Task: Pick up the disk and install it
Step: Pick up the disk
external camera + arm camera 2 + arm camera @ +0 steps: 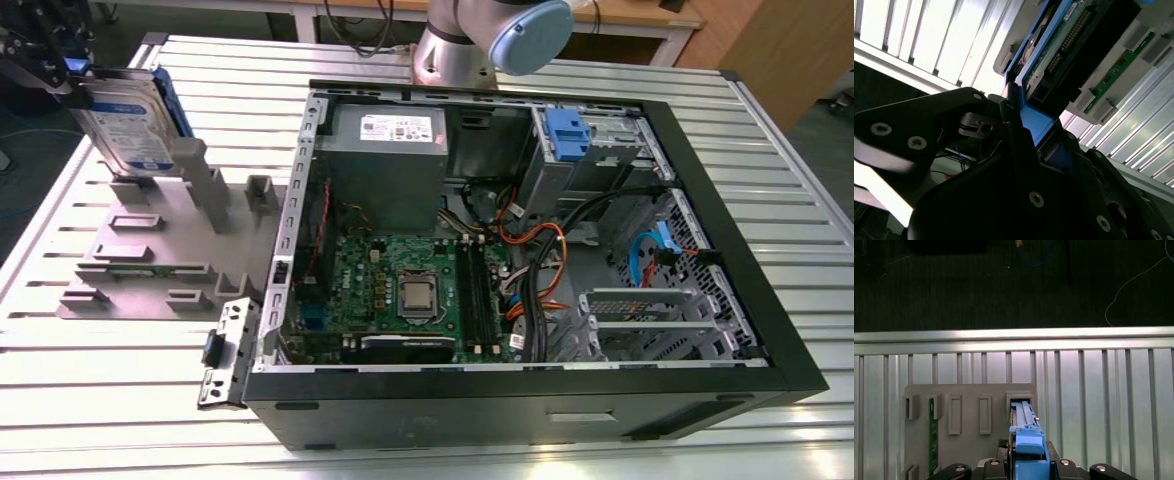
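The disk (127, 115), a silver drive with a white-and-blue label in a bright blue carrier, stands tilted at the exterior view's upper left. Its lower end is at the back of the grey stepped fixture (147, 250). My gripper (60, 75) is shut on its upper end. In the first wrist view the disk (1026, 437) appears edge-on, running from my gripper (1026, 467) down to a slot of the fixture (969, 395). The second wrist view has black fingers (1006, 112) clamped against the blue carrier (1036, 122). I cannot tell whether the disk still rests in the slot.
An open black computer case (787, 330) lies on the slatted aluminium table (120, 400), at the exterior view's right of the fixture. At its far end is a metal drive bay with a blue bracket (567, 135). A green memory stick (932, 435) stands in the fixture. The arm's base (461, 50) rises behind the case.
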`<move>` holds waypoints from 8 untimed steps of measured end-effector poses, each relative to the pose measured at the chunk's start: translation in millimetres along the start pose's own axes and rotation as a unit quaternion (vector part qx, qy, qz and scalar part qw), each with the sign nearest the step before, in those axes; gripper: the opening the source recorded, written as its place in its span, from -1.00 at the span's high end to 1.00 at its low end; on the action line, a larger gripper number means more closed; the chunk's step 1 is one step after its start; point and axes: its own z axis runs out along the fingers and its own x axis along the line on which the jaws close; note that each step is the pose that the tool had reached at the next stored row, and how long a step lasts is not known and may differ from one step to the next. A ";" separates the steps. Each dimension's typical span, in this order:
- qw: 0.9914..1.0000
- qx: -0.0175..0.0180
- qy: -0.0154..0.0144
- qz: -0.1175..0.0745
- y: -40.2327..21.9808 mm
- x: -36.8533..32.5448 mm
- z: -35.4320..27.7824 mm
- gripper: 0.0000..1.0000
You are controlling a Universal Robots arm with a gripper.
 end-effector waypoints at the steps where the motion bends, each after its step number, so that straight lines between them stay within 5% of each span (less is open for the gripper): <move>1: 1.000 0.000 0.000 0.000 0.0 0.0 -0.6 0.26; 8: 1.000 0.000 0.000 0.000 0.1 -0.2 -4.2 0.26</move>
